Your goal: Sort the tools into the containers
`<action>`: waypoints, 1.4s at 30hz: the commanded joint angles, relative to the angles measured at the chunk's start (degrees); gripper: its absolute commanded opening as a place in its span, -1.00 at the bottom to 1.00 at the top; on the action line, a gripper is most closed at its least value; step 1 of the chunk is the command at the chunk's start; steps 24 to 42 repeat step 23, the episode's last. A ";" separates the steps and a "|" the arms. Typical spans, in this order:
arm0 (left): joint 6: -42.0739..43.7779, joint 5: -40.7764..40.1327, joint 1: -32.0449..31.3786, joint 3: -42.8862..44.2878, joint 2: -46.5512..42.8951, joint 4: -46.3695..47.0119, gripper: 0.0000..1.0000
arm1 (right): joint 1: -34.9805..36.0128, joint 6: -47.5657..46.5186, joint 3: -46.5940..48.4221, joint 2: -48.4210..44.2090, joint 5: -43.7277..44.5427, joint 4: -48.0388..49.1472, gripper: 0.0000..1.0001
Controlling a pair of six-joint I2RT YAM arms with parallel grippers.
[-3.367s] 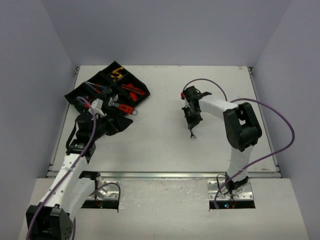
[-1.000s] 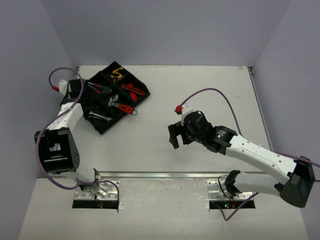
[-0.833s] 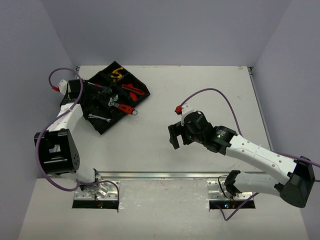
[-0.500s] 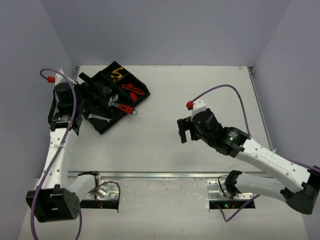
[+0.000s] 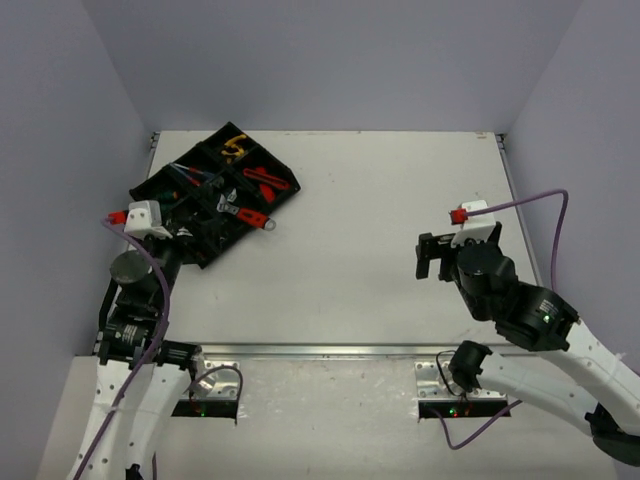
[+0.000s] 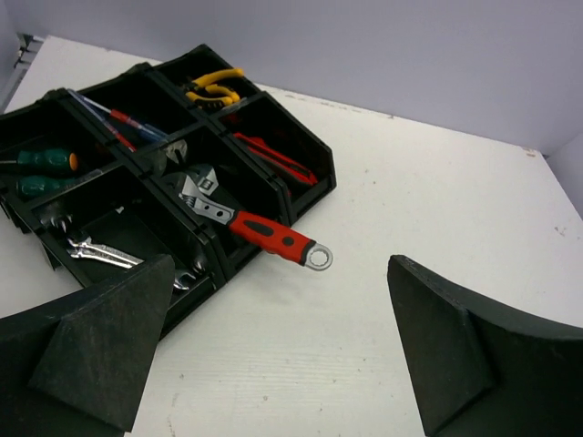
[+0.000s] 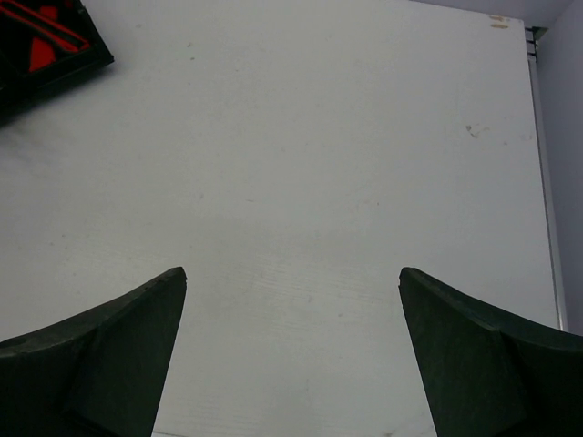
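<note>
Left gripper (image 6: 281, 261) is spread fully, nothing in it. Right gripper (image 7: 291, 271) is the same: wide apart and empty, with only bare table (image 7: 319, 164) between and ahead of its fingers.

The black tray (image 6: 314, 162) sits ahead of the left gripper's fingers, mostly toward the left-hand one, clear of both tips. From the left wrist view:
- yellow pliers (image 6: 214, 84) in the farthest compartment
- red utility knife (image 6: 273, 155) in the compartment toward the right finger's side
- screwdrivers (image 6: 46, 164) far out past the left finger
- silver spanners (image 6: 105, 255) in the nearest compartment, just beyond the left fingertip

From the right wrist view only a tray corner shows, far ahead and outside its left finger.

Odd one out is the red-handled adjustable wrench (image 6: 264, 235). Its head is inside a middle compartment, the handle lies across the tray wall, and the ring end pokes out over the table, roughly centred between the left fingers and ahead of the tips.

No loose tool shows on the table in any view, so I'd call the sorting essentially done — this looks like a final check with both arms off the tray. If anything remains, it's seating that wrench. The left gripper would go forward and down, close across the handle near the ring end, then lift and tuck it inside the wall. The tray may slide if nudged. The right arm has nothing near its fingers to act on.
</note>
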 commanded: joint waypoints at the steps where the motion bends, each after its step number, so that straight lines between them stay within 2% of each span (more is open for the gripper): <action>1: 2.75 -8.09 -4.74 -1.03 -4.04 0.14 1.00 | -0.01 0.50 -4.16 -3.43 5.46 -1.13 0.98; 4: 2.97 -15.61 -9.39 -2.96 -10.58 0.57 1.00 | 0.07 0.87 -5.95 -5.87 5.86 -1.06 0.98; 7: 2.22 -20.61 -11.26 -4.60 -14.79 -0.25 1.00 | 0.00 2.97 -7.24 -6.58 5.38 -1.33 0.98; 16: 1.93 -20.24 -11.26 -4.72 -14.26 -1.00 1.00 | 0.06 3.97 -9.44 -4.39 10.39 -0.11 0.98; 21: 1.87 -22.74 -11.28 -4.45 -14.46 -1.29 1.00 | 0.08 3.84 -11.00 -4.06 10.11 1.14 0.98; 42: 1.90 -22.62 -11.28 -4.71 -15.19 -1.19 1.00 | 0.08 3.76 -11.19 -3.95 10.11 1.64 0.98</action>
